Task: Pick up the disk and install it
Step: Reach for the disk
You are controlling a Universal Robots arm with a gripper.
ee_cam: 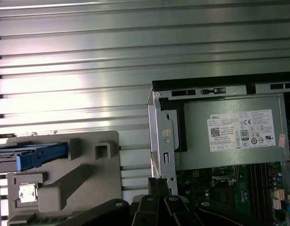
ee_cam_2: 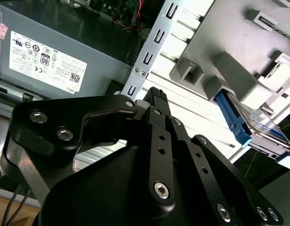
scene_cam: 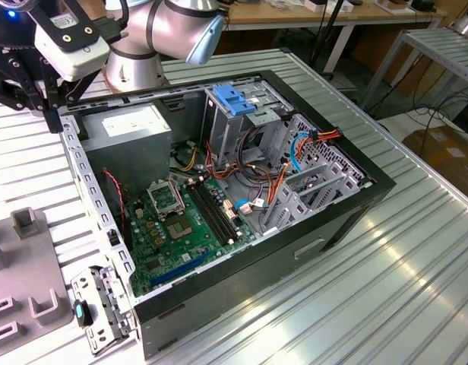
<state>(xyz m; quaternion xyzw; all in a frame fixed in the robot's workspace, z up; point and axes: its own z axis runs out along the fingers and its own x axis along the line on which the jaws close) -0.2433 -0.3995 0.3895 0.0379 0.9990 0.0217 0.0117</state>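
In the second wrist view my gripper (ee_cam_2: 155, 95) is drawn narrow, fingertips together with nothing between them. It hangs over the rim of the case (ee_cam_2: 146, 56), at the corner that houses the power supply (ee_cam_2: 46, 61). The disk (ee_cam_2: 233, 121) is outside the case, slotted into the fixture (ee_cam_2: 229, 70) that stands on the worktop (ee_cam_2: 182, 113) just beside that corner. One blue rail of the disk points away from the case. The disk is well apart from my fingertips, with a strip of ribbed worktop between the fixture and the case wall. In the first wrist view the disk's blue end pokes out of the fixture on its far side from the case. In the exterior view the case lies open, with the motherboard (scene_cam: 181, 228) on its floor.
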